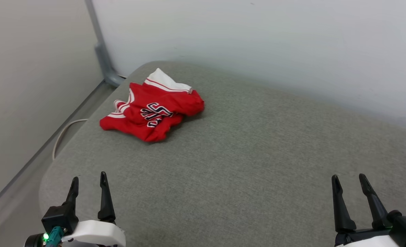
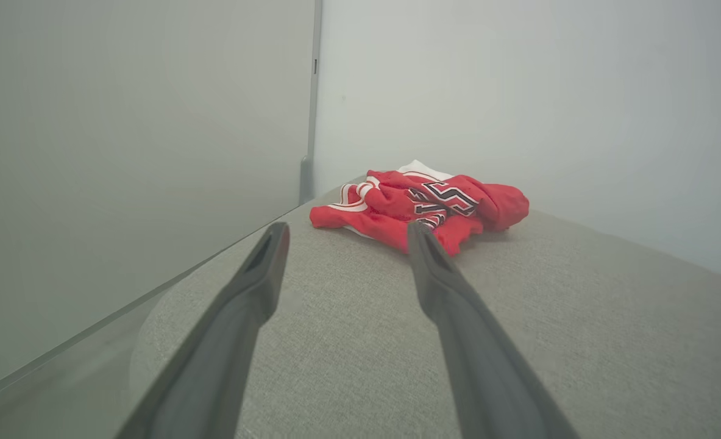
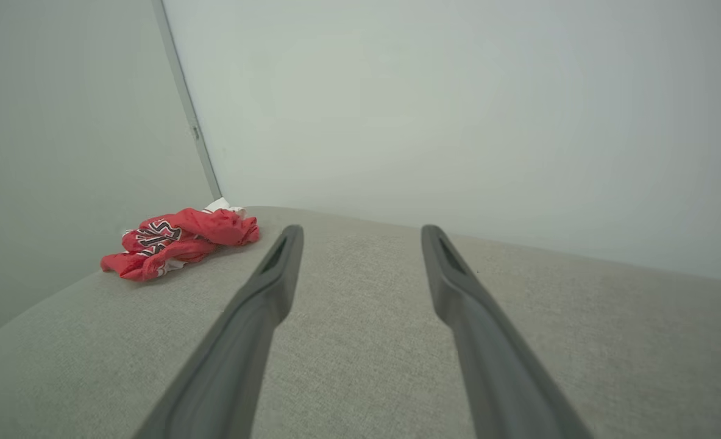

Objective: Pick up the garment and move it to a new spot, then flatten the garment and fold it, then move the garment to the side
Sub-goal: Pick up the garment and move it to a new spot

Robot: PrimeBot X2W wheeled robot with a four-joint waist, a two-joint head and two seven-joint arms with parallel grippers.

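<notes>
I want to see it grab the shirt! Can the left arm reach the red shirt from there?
Probably yes. The open left gripper points toward the red shirt, which lies crumpled ahead of it, with just grey cushion between them.

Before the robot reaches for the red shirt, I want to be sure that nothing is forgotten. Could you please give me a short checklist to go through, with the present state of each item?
1. Left gripper open and empty: ok.
2. Right gripper open and empty: ok.
3. Garment lies wholly on the grey cushion, near its far left corner: ok.
4. Way from the left gripper to the garment is bare cushion, nothing between: ok.
5. Garment flat enough to fold: not ok, it is crumpled in a heap.
6. Where its collar and hem lie: cannot tell.
</notes>
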